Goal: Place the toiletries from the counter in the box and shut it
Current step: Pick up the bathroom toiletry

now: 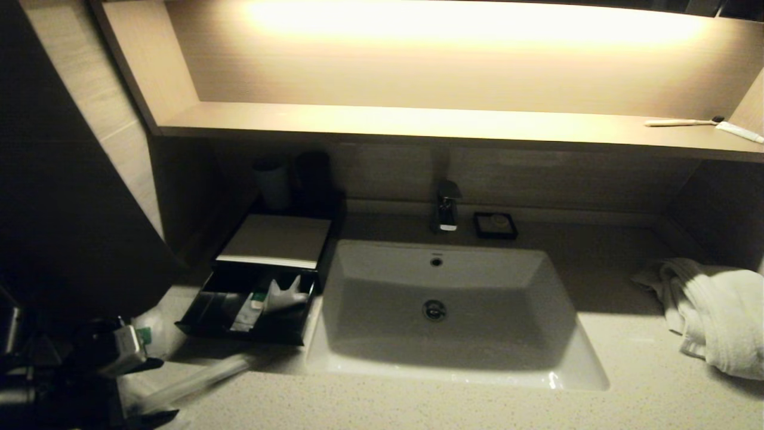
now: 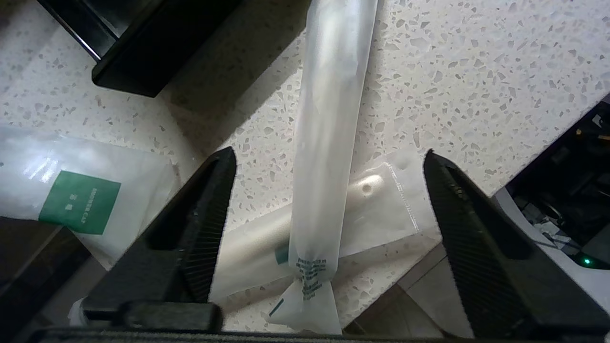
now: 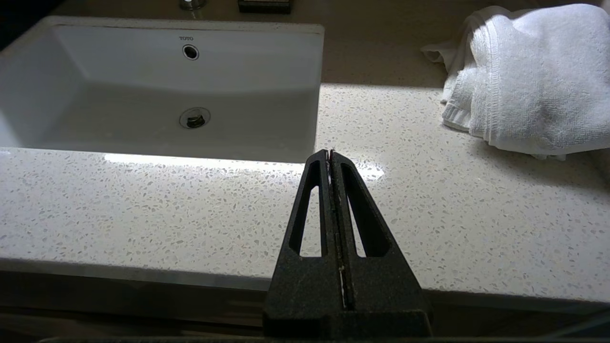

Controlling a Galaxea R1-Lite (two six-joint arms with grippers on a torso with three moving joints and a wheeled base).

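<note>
The black box [image 1: 271,239] stands left of the sink with its drawer [image 1: 197,325] pulled open; several white packets [image 1: 268,298] lie in it. A long white wrapped packet [image 1: 197,379] [image 2: 329,119] lies on the counter in front of the drawer, across a flat clear packet [image 2: 381,205]. A shower-cap packet with a green label [image 2: 78,202] [image 1: 143,334] lies beside them. My left gripper [image 2: 329,152] [image 1: 152,388] is open above the long packet, one finger on each side of it. My right gripper [image 3: 330,152] is shut and empty over the counter's front edge.
The white sink [image 1: 453,376] fills the middle, with faucet [image 1: 446,206] and black soap dish [image 1: 495,225] behind. A white towel [image 1: 716,316] lies at the right. Cups [image 1: 274,182] stand behind the box. A toothbrush [image 1: 680,122] and a tube [image 1: 740,131] lie on the shelf.
</note>
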